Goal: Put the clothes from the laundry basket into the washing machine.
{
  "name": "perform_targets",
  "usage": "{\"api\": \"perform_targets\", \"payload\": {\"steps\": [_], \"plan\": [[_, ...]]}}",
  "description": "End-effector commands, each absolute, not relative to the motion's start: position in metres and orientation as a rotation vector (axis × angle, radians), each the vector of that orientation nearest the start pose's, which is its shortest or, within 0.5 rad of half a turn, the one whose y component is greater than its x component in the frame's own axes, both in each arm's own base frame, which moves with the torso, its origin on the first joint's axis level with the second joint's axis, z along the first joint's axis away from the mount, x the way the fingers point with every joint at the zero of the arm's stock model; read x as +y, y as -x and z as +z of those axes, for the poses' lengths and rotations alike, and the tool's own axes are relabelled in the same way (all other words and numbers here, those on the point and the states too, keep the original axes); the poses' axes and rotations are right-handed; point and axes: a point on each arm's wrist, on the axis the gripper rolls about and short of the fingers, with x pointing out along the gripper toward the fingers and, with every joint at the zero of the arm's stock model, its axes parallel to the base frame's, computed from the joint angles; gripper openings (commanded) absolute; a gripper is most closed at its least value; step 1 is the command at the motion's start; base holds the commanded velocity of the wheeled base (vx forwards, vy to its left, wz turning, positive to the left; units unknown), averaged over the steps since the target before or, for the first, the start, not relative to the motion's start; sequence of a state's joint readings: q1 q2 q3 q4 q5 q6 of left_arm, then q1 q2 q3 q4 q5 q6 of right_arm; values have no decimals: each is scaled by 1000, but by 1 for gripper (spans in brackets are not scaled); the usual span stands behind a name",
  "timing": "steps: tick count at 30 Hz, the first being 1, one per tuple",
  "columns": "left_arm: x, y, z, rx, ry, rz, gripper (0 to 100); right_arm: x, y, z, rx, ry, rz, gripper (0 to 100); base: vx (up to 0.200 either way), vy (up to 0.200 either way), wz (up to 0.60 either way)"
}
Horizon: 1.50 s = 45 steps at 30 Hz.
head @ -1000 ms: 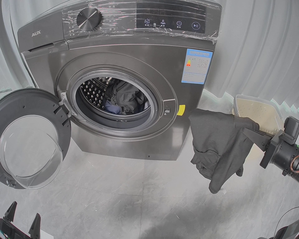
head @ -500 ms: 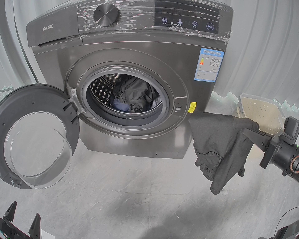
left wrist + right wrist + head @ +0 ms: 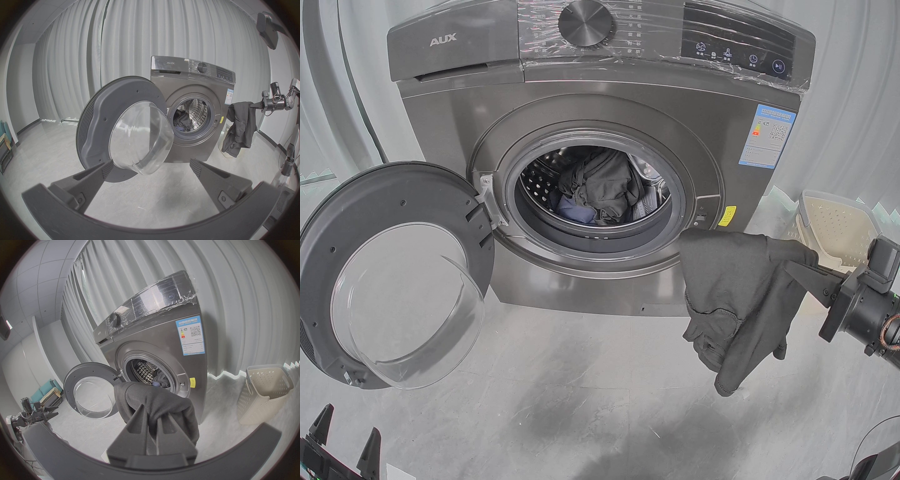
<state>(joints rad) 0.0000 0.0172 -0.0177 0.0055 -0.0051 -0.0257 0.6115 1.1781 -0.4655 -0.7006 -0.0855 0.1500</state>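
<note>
In the head view, the washing machine (image 3: 600, 94) stands in the middle. Its round door (image 3: 394, 206) is swung wide open on the robot's left. A pile of dark clothes (image 3: 603, 184) lies inside the machine. Something blue sits under the pile, but it is too dim in there to tell what it is. The right gripper (image 3: 803, 272) is in front of the machine, to the robot's right of the round hole. It pinches a dark cloth (image 3: 737, 294), which hangs down above the floor (image 3: 581, 400). The laundry basket (image 3: 837, 225) stands just beside the machine, behind that gripper. The left gripper (image 3: 350, 425) is low down, well apart from the machine.

In the left wrist view, the left fingers (image 3: 93, 175) are spread wide with nothing between them. The dark cloth hangs near the machine's front.

In the right wrist view, the right fingers (image 3: 137, 430) are pressed together on a fold of the dark cloth. The basket stands beside the machine, by the curtain (image 3: 250, 302).
</note>
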Motion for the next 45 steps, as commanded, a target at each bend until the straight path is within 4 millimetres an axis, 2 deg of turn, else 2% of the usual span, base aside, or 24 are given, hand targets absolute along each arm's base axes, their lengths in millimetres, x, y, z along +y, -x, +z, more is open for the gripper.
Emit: {"api": "perform_targets", "payload": {"steps": [1, 5, 16, 26, 30, 31, 33, 37, 41, 43, 45], "plan": [[0, 23, 76, 3, 26, -5, 100, 96, -140, 218, 54, -141, 527, 0, 200, 0, 0], [0, 23, 76, 3, 26, -6, 100, 96, -140, 218, 54, -140, 527, 0, 200, 0, 0], [0, 23, 76, 3, 26, -5, 100, 96, -140, 217, 58, -138, 527, 0, 0, 0, 0], [0, 23, 76, 2, 8, 5, 100, 107, -141, 216, 75, -135, 570, 0, 0, 0, 0], [0, 23, 75, 3, -25, 5, 100, 121, -148, 218, 89, -134, 600, 0, 0, 0, 0], [0, 23, 75, 3, -20, 5, 100, 136, -158, 216, 109, -125, 619, 0, 0, 0, 0], [0, 23, 75, 3, -34, 3, 100, 147, -165, 214, 103, -129, 634, 0, 0, 0, 0], [0, 23, 76, 2, -21, 0, 100, 170, -183, 201, 85, -163, 649, 0, 0, 0, 0], [-1, 23, 78, -16, -31, -15, 100, 183, -195, 192, 55, -185, 638, 0, 0, 0, 0], [-2, 34, 118, -186, -17, -85, 100, 197, -202, 186, 33, -196, 648, 0, 0, 0, 0], [-4, 36, 143, -209, -30, -155, 100, 207, -205, 187, 12, -208, 653, 0, 0, 0, 0]]}}
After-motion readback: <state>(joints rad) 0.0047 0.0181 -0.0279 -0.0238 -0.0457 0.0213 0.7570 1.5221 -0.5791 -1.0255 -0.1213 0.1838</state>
